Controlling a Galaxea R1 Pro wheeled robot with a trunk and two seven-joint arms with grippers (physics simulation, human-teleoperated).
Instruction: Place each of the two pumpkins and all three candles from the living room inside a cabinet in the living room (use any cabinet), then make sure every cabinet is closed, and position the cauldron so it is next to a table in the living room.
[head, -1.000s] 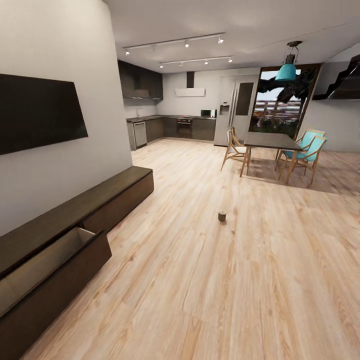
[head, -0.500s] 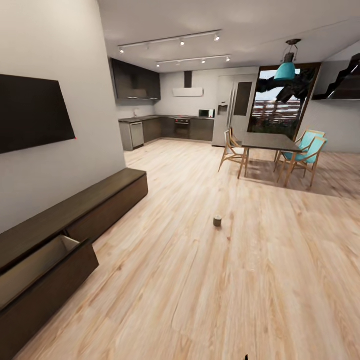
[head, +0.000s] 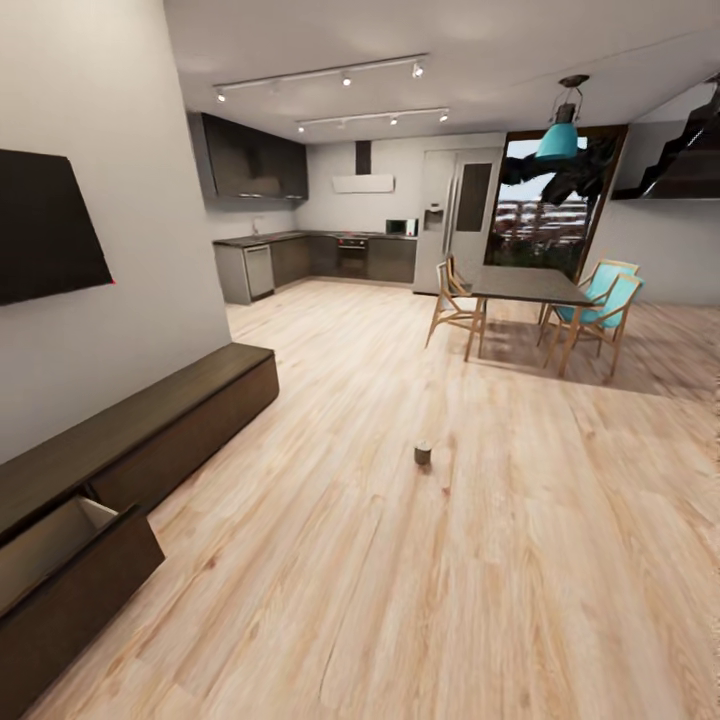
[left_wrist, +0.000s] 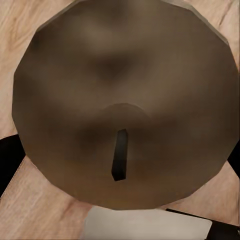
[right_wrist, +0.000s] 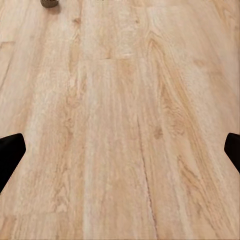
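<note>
Dark brown wax crowds the left wrist view: a candle (left_wrist: 125, 100), seen end-on with its dark wick (left_wrist: 119, 161), sits between the left gripper's dark fingers (left_wrist: 9, 162), which appear clamped on it. The right gripper (right_wrist: 120, 150) hangs over bare plank floor (right_wrist: 125, 125), fingers wide apart. Near left, the dark brown cabinet (head: 150, 420) has one drawer (head: 60, 560) pulled open. Farther out, a second candle (head: 423, 453) stands alone on the floor. Beyond it, right, the dining table (head: 525, 286) with chairs; kitchen at the far wall.
</note>
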